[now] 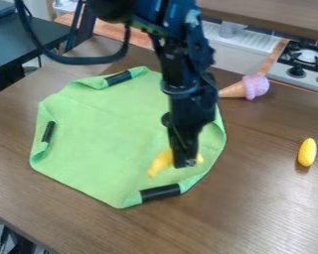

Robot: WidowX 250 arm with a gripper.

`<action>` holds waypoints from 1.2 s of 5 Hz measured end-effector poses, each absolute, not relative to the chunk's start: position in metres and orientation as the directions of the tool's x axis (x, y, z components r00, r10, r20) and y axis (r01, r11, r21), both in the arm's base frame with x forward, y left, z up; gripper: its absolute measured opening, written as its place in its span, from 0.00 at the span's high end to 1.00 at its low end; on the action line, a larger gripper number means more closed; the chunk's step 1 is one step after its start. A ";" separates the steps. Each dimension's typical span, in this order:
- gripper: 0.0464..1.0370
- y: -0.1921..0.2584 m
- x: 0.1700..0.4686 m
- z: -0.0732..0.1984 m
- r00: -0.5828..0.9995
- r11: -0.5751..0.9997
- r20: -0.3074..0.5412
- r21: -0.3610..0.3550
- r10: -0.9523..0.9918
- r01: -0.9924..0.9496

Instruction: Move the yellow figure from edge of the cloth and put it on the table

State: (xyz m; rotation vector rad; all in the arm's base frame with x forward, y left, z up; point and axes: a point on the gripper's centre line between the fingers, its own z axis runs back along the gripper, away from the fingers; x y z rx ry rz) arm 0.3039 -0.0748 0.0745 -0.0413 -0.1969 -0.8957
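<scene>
Here at the near side, a black strip (160, 192) sits on the folded edge of the light-green, many-sided fabric cloth (99, 134), spread on the brown wood-grain table (255, 213). Just beyond, there's the yellow figure (161, 162), on the cloth's near right part, and the black two-finger gripper (185, 164) is right down at it, partly covering it; how far open it is, or whether it has hold of the figure, I can't tell. Over right, a smooth yellow oval object (307, 152) lies on the table. Farther back, a toy ice-cream cone with a pink-purple top (255, 87) lies beside the cloth.
</scene>
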 end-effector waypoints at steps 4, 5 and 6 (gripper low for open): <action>0.67 -0.157 0.317 0.053 0.694 0.708 0.168 0.038 -0.700 0.705; 0.62 -0.174 0.328 0.045 0.709 0.721 0.172 0.018 -0.684 0.692; 0.50 -0.178 0.333 0.046 0.706 0.722 0.192 0.016 -0.682 0.692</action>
